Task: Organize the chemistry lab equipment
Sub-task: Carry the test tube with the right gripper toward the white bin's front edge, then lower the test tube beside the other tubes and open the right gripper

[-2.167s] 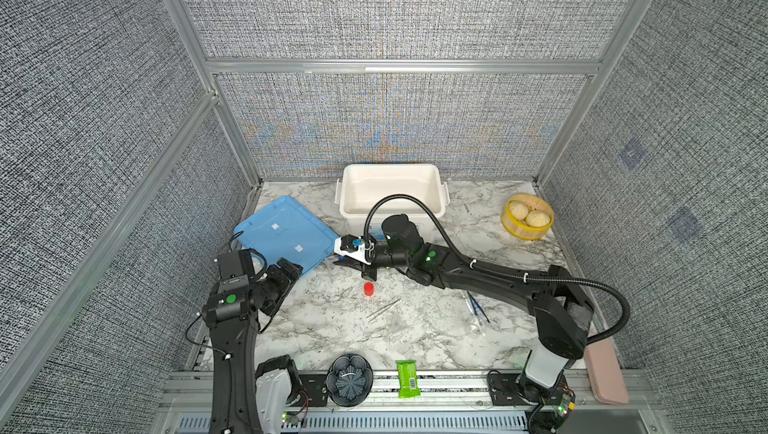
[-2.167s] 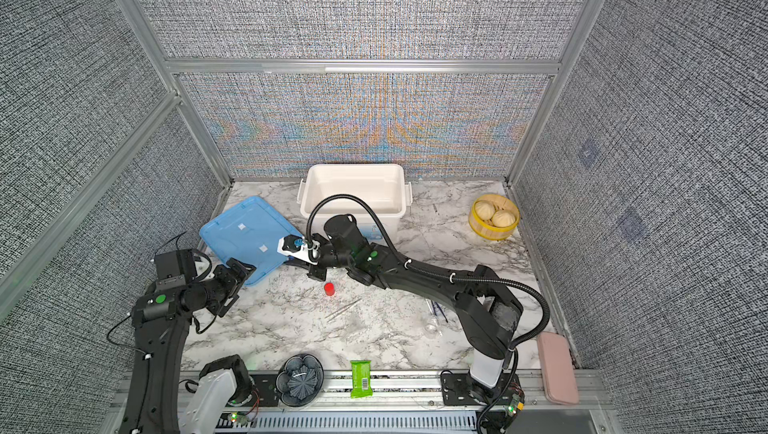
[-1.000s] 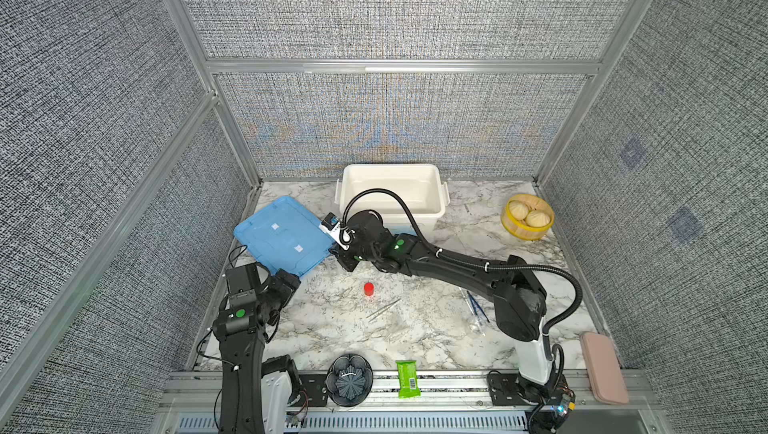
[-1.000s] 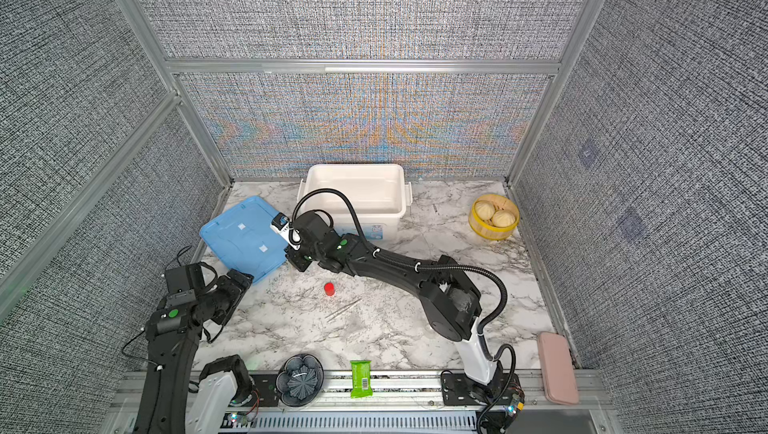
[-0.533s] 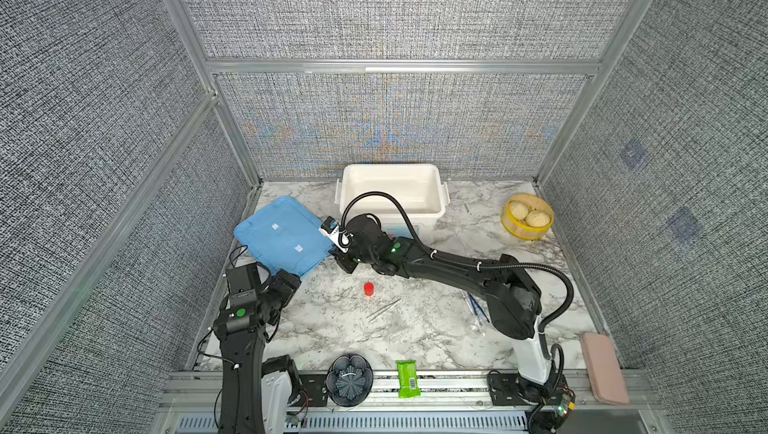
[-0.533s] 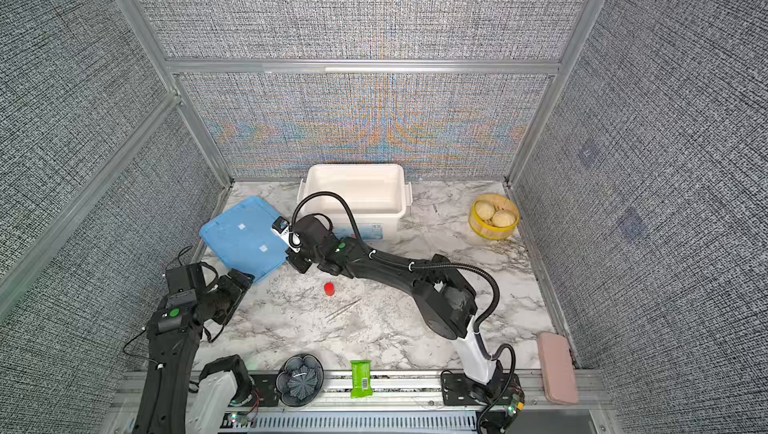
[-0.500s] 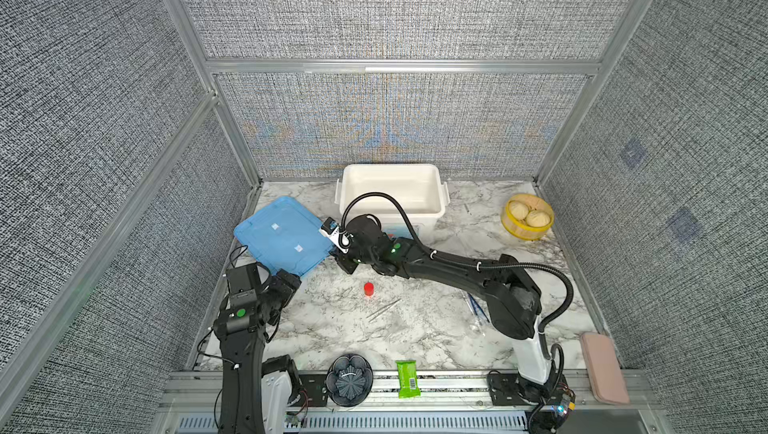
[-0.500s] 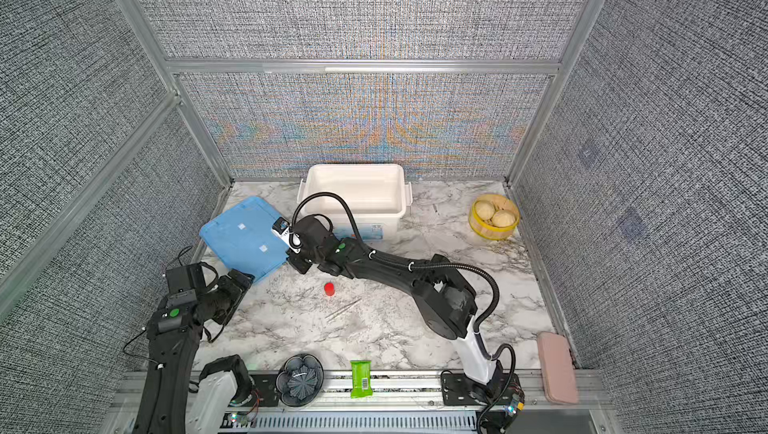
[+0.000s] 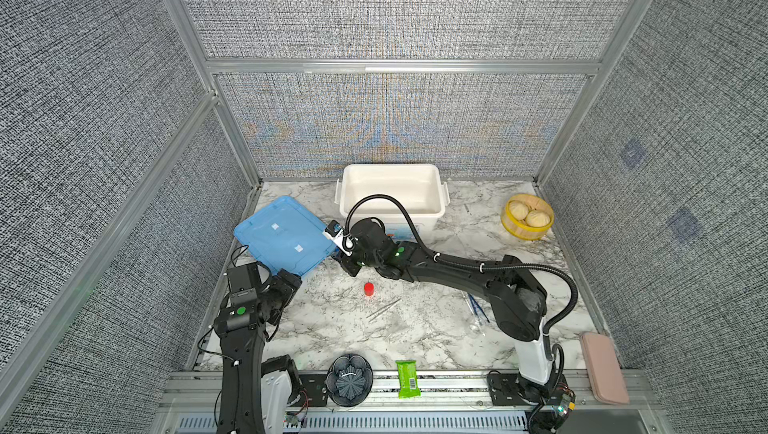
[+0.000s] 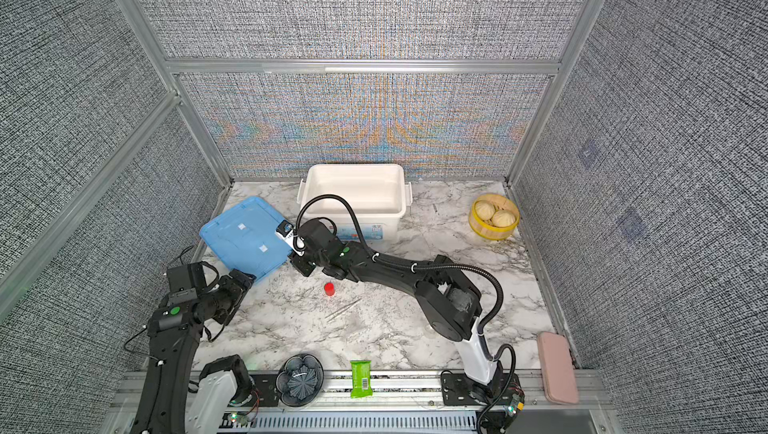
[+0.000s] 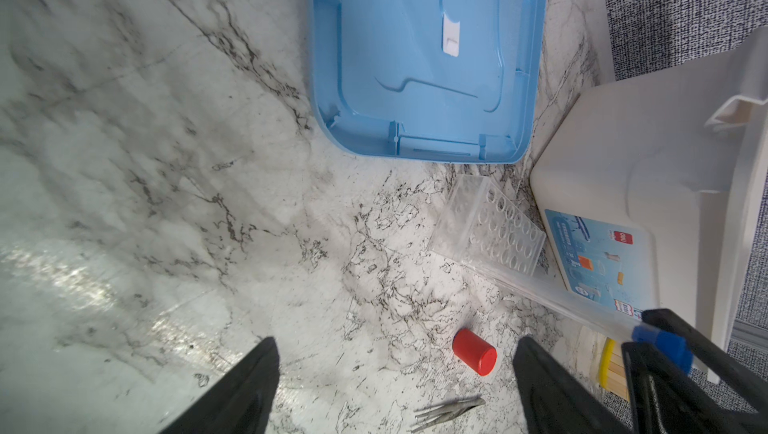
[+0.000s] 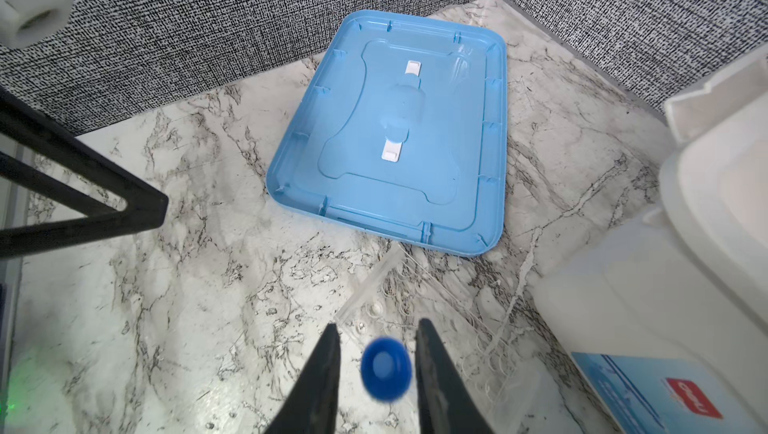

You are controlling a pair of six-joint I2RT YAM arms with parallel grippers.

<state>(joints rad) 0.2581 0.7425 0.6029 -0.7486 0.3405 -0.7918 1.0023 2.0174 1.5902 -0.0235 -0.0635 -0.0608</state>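
My right gripper (image 12: pixel 376 363) hangs over a clear tube rack (image 11: pixel 488 232) that lies between the blue lid and the white bin. Its jaws stand apart on either side of the blue cap (image 12: pixel 386 369) of a slender clear tube (image 11: pixel 561 299), which slants down to the rack. In both top views this gripper (image 9: pixel 348 266) (image 10: pixel 301 265) is at the lid's right corner. My left gripper (image 11: pixel 397 369) (image 9: pixel 291 282) is wide open and holds nothing. A red-capped vial (image 9: pixel 368 289) and silver tweezers (image 9: pixel 384 309) lie mid-table. Dark blue tweezers (image 9: pixel 478 305) and a clear glass piece (image 9: pixel 476 328) lie under the right arm.
A white bin (image 9: pixel 390 168) stands at the back, with its blue lid (image 9: pixel 282 240) flat to its left. A yellow steamer with buns (image 9: pixel 527 224) sits at the back right. A dark fluted bowl (image 9: pixel 349 380), a green packet (image 9: pixel 408 378) and a pink case (image 9: pixel 604 367) line the front edge.
The right gripper's jaws have parted from the blue-capped tube over the rack. Before that the right arm carried it left, and the left arm came down a little.
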